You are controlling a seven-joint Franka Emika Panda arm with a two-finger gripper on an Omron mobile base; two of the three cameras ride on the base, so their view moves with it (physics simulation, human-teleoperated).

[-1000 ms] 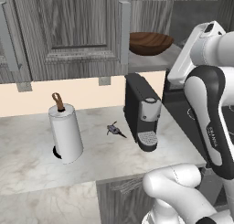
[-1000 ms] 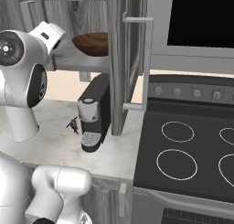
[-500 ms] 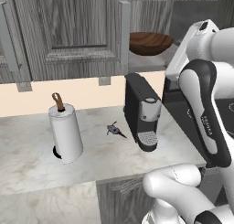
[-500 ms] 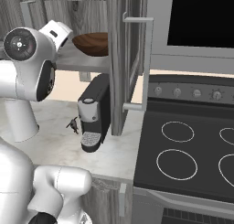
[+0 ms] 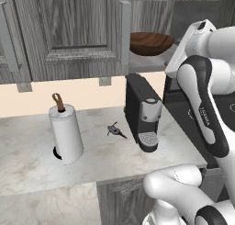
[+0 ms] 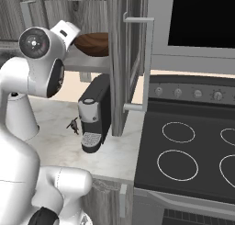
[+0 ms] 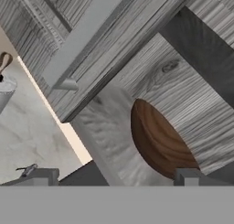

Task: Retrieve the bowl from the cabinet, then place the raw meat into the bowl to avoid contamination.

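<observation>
The dark-brown wooden bowl [image 5: 151,42] [image 6: 94,43] [image 7: 160,141] sits on the open cabinet's grey shelf [image 7: 105,127], above the coffee machine. The cabinet door [image 6: 123,59] stands swung open to the bowl's right. My gripper [image 7: 116,177] is open, level with the shelf and just in front of the bowl. Its fingertips [image 7: 189,175] stand wide apart with nothing between them. The white hand [image 5: 195,36] [image 6: 66,31] hangs at the shelf's edge. The raw meat [image 5: 115,131] [image 6: 72,125], a tiny dark lump, lies on the counter left of the coffee machine.
A black coffee machine [image 5: 144,111] [image 6: 94,116] stands under the shelf. A white paper-towel roll [image 5: 66,132] [image 6: 20,114] is on the marble counter to the left. A black stove [image 6: 193,150] lies to the right. Closed cabinet doors [image 5: 78,31] with a bar handle [image 7: 82,35] are left of the opening.
The arm has lifted and swung the hand a little closer to the cabinet shelf and the bowl. The bowl, meat and jaws have not changed.
</observation>
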